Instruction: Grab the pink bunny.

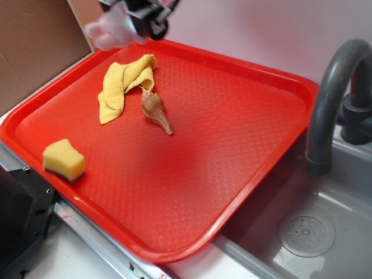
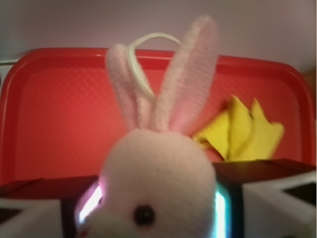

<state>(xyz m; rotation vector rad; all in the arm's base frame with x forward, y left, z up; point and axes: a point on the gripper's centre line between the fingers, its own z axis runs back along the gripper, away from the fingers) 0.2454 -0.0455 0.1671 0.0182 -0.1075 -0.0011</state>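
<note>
Sink basin with a grey faucet sits just right of the red tray, whose near and right stretches lie bare. On the tray rest a yellow cloth, a yellow sponge near the left rim, and a brown spiral seashell touching the cloth. Above the tray's far-left corner, the hand is clamped on the pink bunny, lifted clear; the wrist view shows its head between the fingers. No writing is readable.

Soft even light, blurred close-up
</note>
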